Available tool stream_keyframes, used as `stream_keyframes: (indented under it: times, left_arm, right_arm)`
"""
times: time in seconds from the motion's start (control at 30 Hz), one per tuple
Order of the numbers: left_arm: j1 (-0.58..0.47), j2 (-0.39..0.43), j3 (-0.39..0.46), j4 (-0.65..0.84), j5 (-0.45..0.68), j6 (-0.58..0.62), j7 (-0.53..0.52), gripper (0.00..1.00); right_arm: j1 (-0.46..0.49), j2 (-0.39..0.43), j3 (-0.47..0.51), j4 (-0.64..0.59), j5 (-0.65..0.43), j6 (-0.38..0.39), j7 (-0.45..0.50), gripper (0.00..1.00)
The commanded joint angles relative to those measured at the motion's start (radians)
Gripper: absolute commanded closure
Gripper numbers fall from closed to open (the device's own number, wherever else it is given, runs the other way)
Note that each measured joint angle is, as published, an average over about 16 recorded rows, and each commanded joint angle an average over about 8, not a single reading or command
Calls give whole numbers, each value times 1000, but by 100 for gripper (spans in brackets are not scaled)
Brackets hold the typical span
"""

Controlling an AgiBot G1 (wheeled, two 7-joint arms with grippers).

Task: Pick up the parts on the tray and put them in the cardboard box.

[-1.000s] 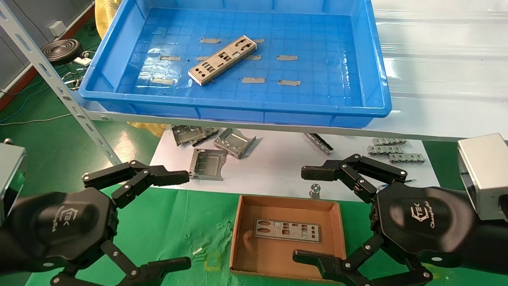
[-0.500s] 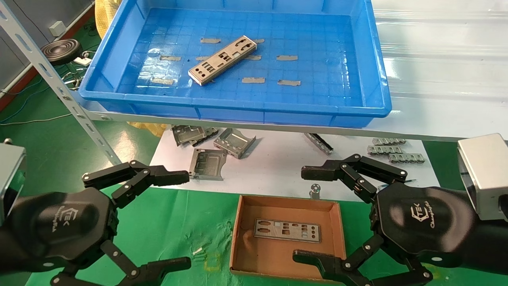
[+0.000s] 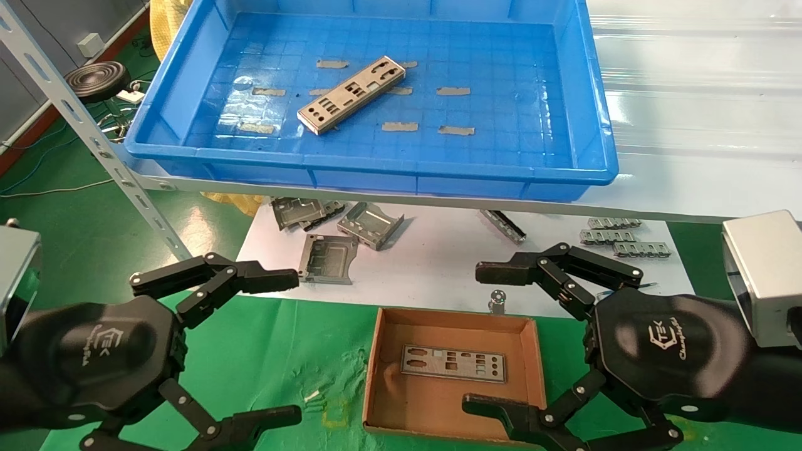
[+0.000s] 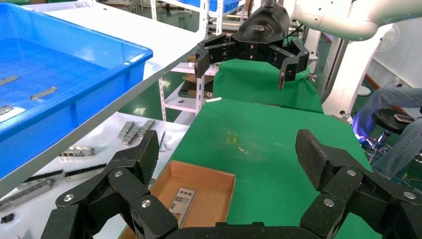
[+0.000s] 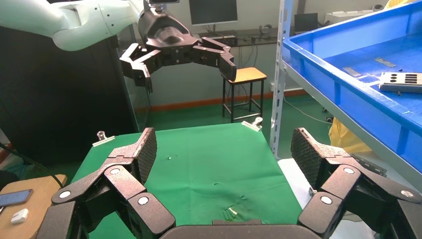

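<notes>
Nothing moved: tray part (image 3: 351, 95) far beyond both open jaws.

The tray (image 3: 589, 113), a big shallow bright-blue bin with a grid floor, sits up on the shelf. One part (image 3: 351, 94), a thin silver-grey plate punched with small cutouts, lies flat and slantwise near the tray's middle. Below the tray's near rim, the small brown cardboard box (image 3: 376, 363) rests open on green cloth, a second part (image 3: 453, 364) flat inside it.
</notes>
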Motion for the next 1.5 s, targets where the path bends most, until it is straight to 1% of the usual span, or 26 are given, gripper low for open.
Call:
stream_keyframes:
  times: [0.03,1.5]
  left_arm:
    - [0,0,0,0,0,0,0,0]
    - [0,0,0,0,0,0,0,0]
  right_arm:
    - [0,0,0,0,0,0,0,0]
    - [0,0,0,0,0,0,0,0]
